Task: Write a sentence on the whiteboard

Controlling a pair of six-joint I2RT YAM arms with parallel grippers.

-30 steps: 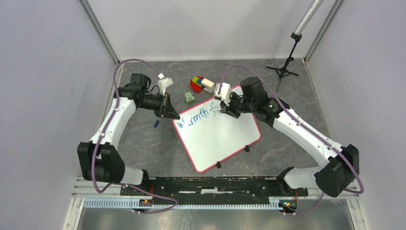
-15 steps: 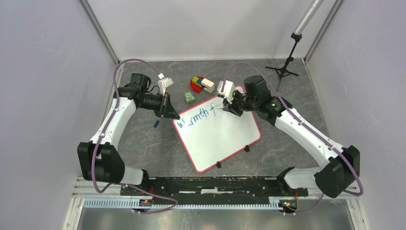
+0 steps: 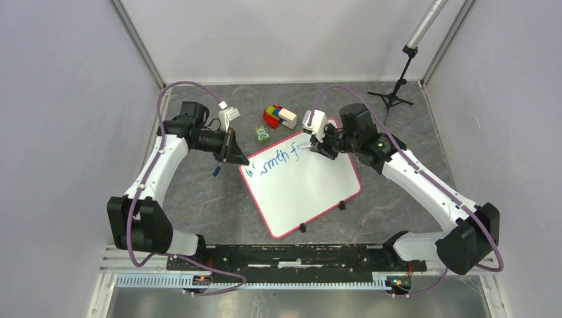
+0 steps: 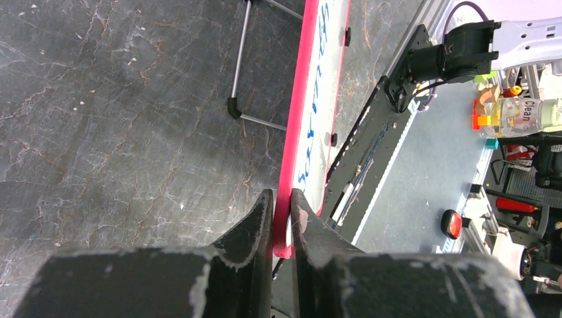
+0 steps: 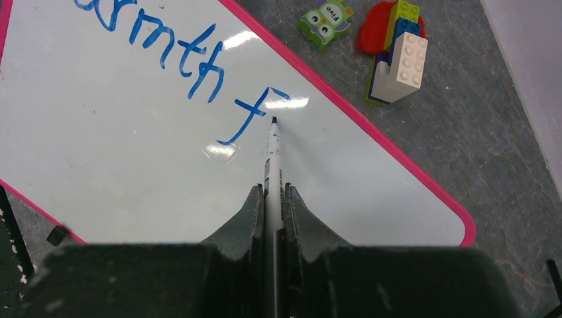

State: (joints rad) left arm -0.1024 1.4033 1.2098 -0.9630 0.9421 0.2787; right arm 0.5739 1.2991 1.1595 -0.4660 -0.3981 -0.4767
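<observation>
my right gripper (image 5: 272,199) is pinching the marker (image 5: 273,152), tip at frame centre; my left gripper (image 4: 281,205) is clamping the whiteboard (image 4: 296,126) rim. the sentence (image 3: 268,163) is reading only "warmth f"; i judge more writing is waiting.

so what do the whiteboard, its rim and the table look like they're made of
The whiteboard: smooth, glossy white face, likely a coated or melamine sheet; it shows bright glare patches. Its rim: pink-red and even in colour, probably moulded plastic. The table: dark grey with pale veins, matte; stone or a stone-print laminate, cannot tell which.
</observation>
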